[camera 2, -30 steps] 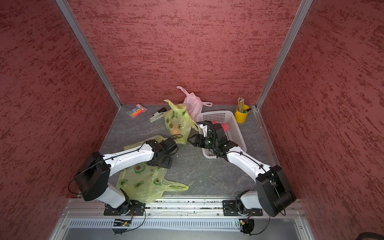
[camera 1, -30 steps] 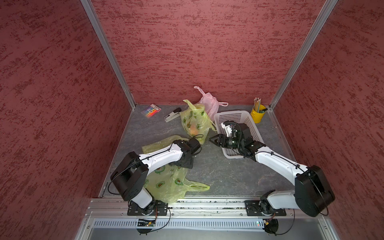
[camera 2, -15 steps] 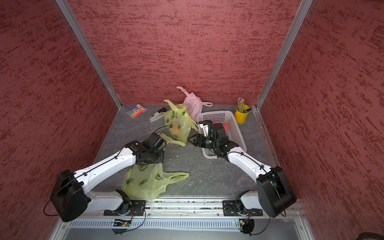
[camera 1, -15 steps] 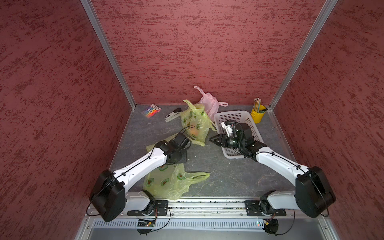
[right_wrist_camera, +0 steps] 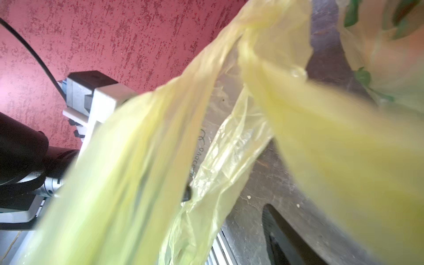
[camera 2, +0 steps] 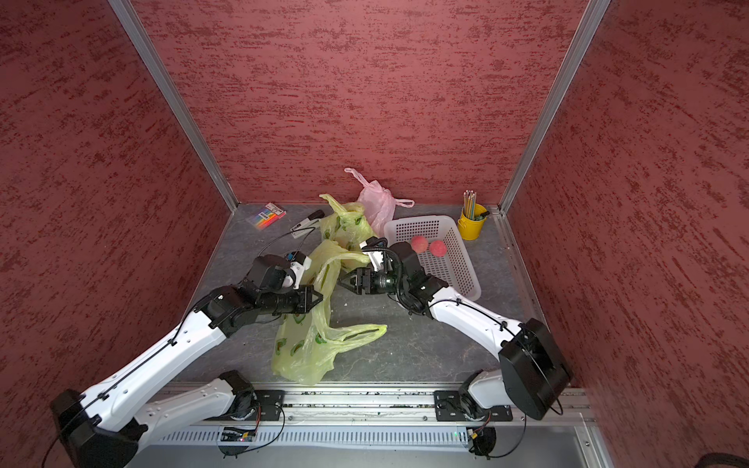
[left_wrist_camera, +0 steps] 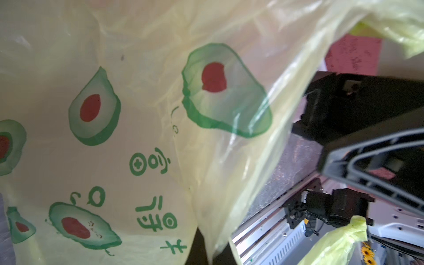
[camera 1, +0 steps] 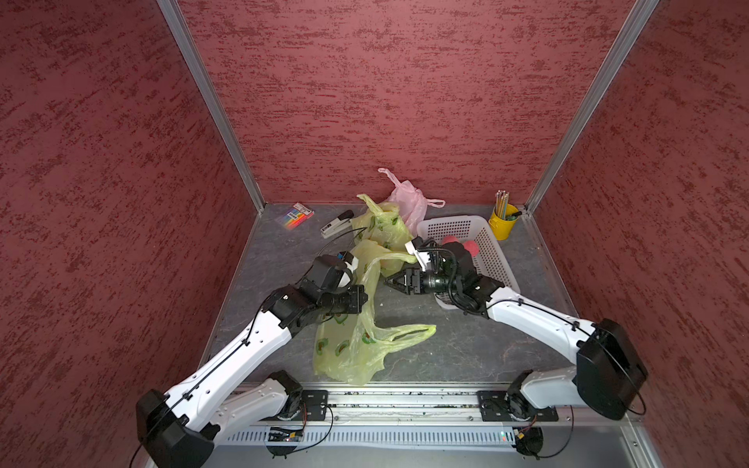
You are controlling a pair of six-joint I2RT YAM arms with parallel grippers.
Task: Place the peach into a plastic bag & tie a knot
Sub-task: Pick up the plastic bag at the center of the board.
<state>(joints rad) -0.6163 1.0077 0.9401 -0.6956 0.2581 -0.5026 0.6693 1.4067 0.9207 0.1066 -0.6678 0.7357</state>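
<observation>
On my left wrist feed, green printed characters sit among avocado drawings on the yellow-green plastic bag (left_wrist_camera: 146, 137), but I cannot make them out. On the right wrist feed, a faint line of print on its film is blurred. In both top views, the striped packet (camera 1: 295, 214) has lettering too small to read.

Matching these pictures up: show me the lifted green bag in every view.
Top view: green bag, lower centre.
Top view: lower centre too.
Left wrist: fills most of the frame.
Right wrist: blurred strip across the middle.
Shared landmark: grey floor.
</observation>
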